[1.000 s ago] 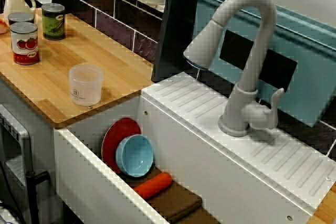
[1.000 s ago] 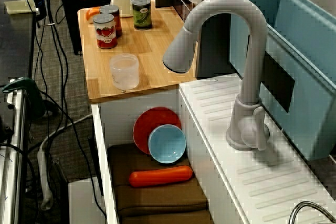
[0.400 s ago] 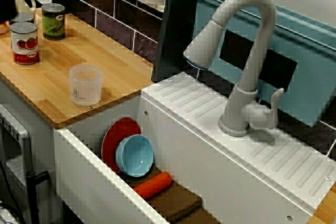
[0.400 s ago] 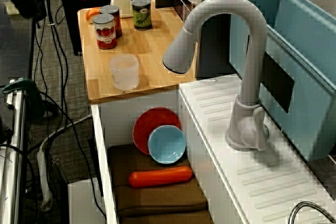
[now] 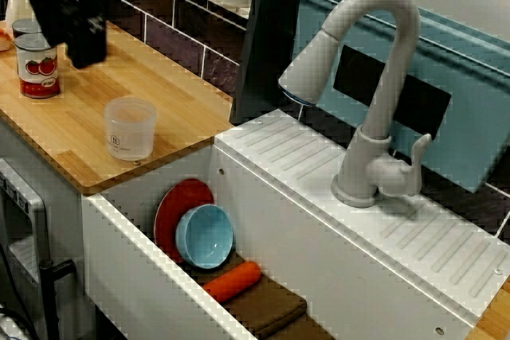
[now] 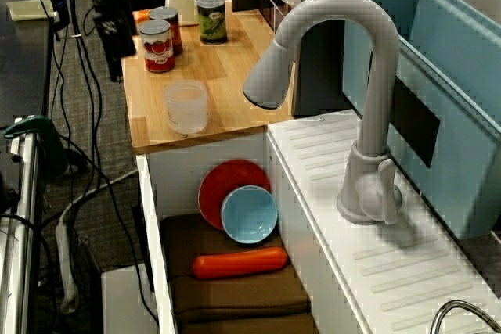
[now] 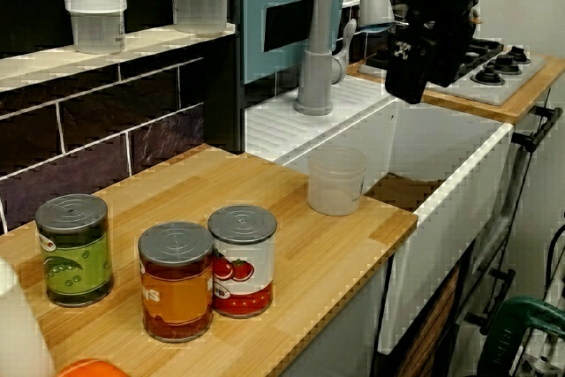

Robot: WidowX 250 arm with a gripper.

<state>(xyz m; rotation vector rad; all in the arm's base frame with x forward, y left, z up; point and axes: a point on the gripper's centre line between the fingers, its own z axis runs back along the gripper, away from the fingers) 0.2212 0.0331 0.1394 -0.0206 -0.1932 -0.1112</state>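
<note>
Dark, blurred end effector [image 5: 78,29] near tomato can [image 5: 37,66] on wooden counter [image 5: 171,85]

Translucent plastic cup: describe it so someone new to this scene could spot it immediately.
Start at the light wooden countertop beside the white sink. Near the corner closest to the sink stands the translucent plastic cup, upright and alone. Unlike the three labelled metal tins grouped at the far end, it is see-through, lidless and nearly unmarked.

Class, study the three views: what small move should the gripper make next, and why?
Probably move sideways to the clear plastic cup while lowering toward the wooden counter. The gripper hangs well above it, apart from the tomato can and the clear plastic cup, touching neither; its jaws are too blurred.
</note>
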